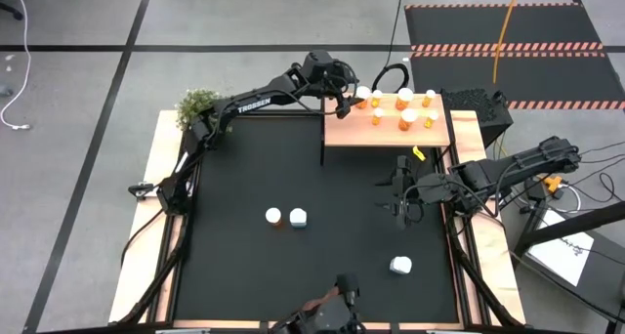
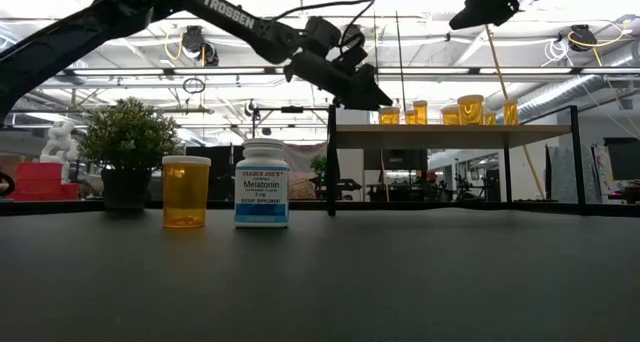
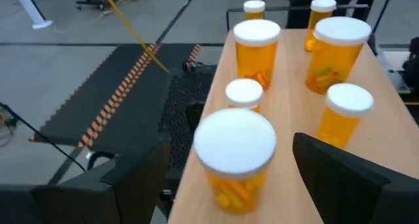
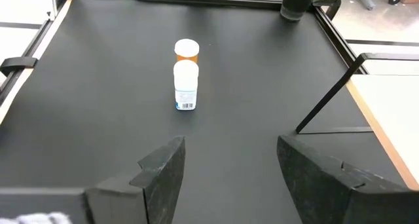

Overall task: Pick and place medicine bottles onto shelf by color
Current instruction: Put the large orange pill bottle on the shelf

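Observation:
The light-wood shelf (image 1: 391,131) stands at the far right of the black mat and carries several orange medicine bottles with white caps (image 3: 256,50). My left gripper (image 1: 349,104) hovers open at the shelf's far left corner. Its fingers stand on either side of one orange bottle (image 3: 236,158) without touching it, and that bottle stands upright on the shelf top. On the mat stand an orange bottle (image 2: 186,190) and a white labelled bottle (image 2: 262,182). Another white bottle (image 1: 400,266) sits near the front right. My right gripper (image 4: 229,145) waits open above the mat's right side.
A potted green plant (image 1: 198,104) stands at the mat's far left corner. The shelf rests on thin black legs (image 1: 322,139). Wooden rails (image 1: 146,227) border the mat. A small yellow object (image 1: 418,153) lies by the shelf's near edge. The front left of the mat is bare.

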